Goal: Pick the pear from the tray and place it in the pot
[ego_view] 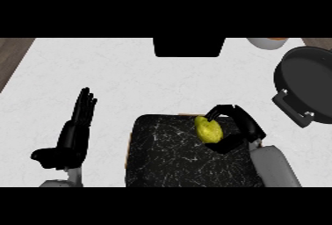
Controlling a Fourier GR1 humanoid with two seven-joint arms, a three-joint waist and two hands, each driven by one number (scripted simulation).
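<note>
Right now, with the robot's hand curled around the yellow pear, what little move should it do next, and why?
Probably lift it straight up. The right hand has its fingers and thumb curled round the yellow pear, which sits over the dark speckled tray. The round black pot lies up and to the right, so raising the pear off the tray should come before carrying it there.

The tray point(168, 154) lies on the counter point(130, 74) just before me. The pear point(208, 130) sits at its far right corner, inside my right hand point(239, 127). My left hand point(74, 132) rests left of the tray. The pot point(308, 83) stands far right, behind the tray.
</note>
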